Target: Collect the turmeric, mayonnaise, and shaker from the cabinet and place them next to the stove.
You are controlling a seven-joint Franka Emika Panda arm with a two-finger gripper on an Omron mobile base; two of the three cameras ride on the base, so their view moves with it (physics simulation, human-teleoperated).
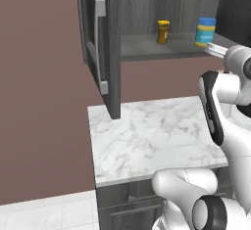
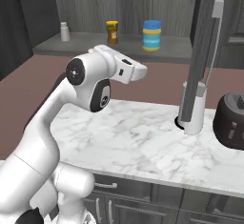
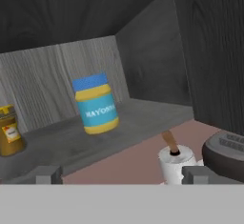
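Upright on shelf of open dark grey wood-grain wall cabinet [image 2: 143, 4]: tiny pale grey-white shaker [image 2: 64, 31], amber-brown yellow-lidded turmeric jar [image 2: 112, 32] and blue-lidded, yellow-banded mayonnaise jar [image 2: 151, 35], well apart in a row.

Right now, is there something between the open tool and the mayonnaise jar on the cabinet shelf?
Nothing visible. The mayonnaise stands upright on the open cabinet shelf, apart from the turmeric beside it. The tool is open, and the space toward the jar looks free in the hand view.
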